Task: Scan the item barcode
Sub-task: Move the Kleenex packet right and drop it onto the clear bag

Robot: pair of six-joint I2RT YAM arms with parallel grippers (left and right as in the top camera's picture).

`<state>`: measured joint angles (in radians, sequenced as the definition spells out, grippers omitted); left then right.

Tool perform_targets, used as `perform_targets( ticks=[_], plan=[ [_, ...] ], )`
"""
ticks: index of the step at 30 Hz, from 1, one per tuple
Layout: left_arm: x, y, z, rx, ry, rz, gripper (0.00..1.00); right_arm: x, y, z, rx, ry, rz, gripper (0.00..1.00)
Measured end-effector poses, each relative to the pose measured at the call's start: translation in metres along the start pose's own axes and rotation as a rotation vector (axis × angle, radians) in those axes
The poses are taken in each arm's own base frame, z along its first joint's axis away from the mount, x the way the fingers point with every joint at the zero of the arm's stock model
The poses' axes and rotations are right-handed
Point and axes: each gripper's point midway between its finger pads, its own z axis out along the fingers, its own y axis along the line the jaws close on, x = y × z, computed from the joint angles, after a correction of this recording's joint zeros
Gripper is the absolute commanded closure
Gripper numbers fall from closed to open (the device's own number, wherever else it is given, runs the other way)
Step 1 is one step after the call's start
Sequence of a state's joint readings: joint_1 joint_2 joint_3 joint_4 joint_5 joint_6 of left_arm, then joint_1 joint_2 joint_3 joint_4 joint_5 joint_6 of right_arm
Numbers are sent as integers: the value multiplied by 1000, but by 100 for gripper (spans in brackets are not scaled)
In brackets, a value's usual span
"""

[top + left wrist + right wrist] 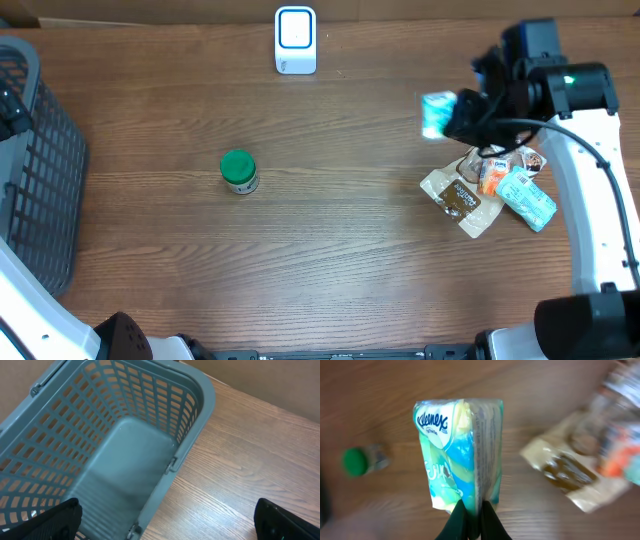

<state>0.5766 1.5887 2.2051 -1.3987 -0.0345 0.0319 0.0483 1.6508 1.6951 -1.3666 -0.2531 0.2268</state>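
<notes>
White right arm [597,205] with black wrist [512,85], cable [555,124] and claw [472,506].

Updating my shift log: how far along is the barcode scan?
Done: right end effector shut on the Kleenex pack, lifted off the table. In hand: pack held apart from the white scanner. Remaining: put the pack down with the snack packets at the right.

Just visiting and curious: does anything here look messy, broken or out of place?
Nothing looks spilled or broken. Only the snack packets look untidy, heaped overlapping at the right of the table. The right tool pinches a tissue pack by its edge.
</notes>
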Motion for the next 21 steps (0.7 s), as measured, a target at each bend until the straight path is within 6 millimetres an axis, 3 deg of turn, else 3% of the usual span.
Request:
perform_targets(
  ticks=[3,6,10,15,16,20,21],
  plan=[
    [0,0,0,0,0,0,0,6,-41,20,101,27,109,96],
    [0,0,0,0,1,0,0,17,-69,45,161,54,167,96],
    [0,0,0,0,0,0,0,33,-90,77,197,82,194,96],
    [0,0,0,0,0,0,0,48,-105,102,224,96,215,96],
    [0,0,0,0,1,0,1,52,-108,104,240,102,225,91],
    [0,0,0,0,0,0,1,57,-120,105,301,101,258,56],
    [0,0,0,0,0,0,0,57,-121,105,310,97,261,53]
  ],
)
